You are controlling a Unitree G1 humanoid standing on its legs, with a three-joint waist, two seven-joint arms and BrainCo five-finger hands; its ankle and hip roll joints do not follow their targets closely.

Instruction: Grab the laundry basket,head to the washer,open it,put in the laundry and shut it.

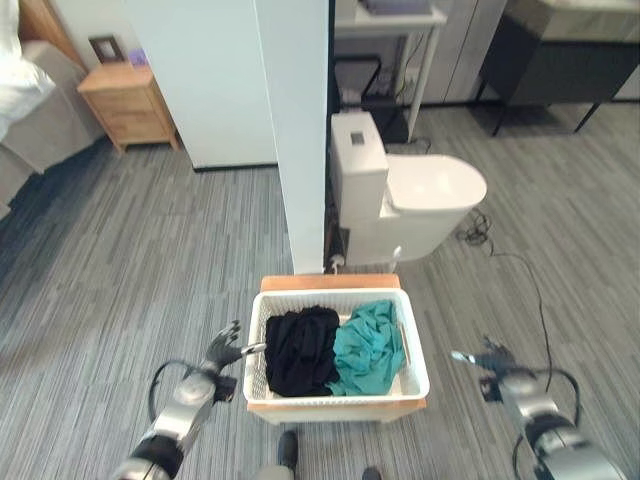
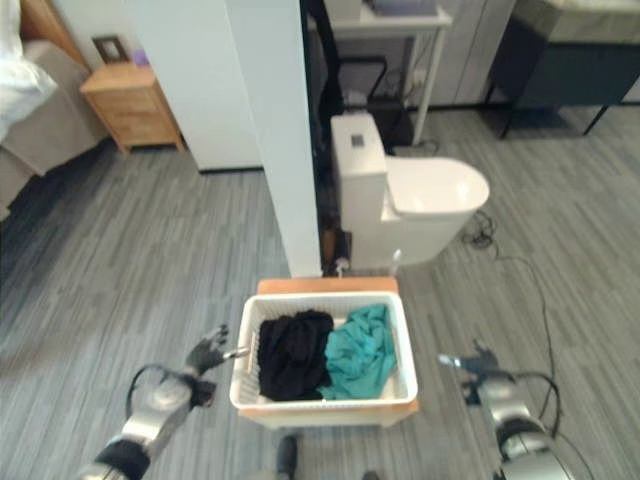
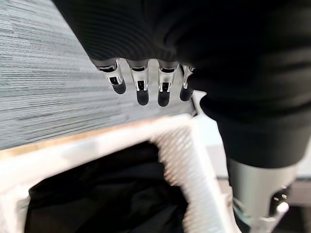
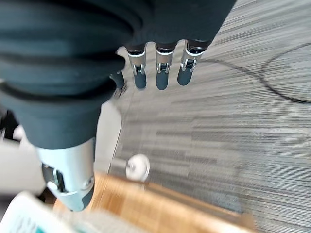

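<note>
Your left hand (image 1: 222,352) sits just beside the basket (image 1: 415,362), at its left rim, fingers fairly straight and spread, gripping nothing. From the left wrist view the fingertips (image 3: 141,93) hang over the rim's outer edge, with the thumb near the white wall, so you seem lined up to take that side; I can't tell whether anything touches yet.

Between your hands, the basket rests on a wooden stand (image 1: 329,282), which lifts it off the floor and keeps both rims in reach. Inside, black clothes (image 1: 300,350) lie on the side toward your left hand, teal clothes (image 1: 368,345) toward your right, both below the rim, so they should ride without spilling.

Your right hand (image 1: 487,358) is apart from the right rim, over bare floor, fingers extended and holding nothing. It probably needs to come inward before you lift, or the basket may tip.
</note>
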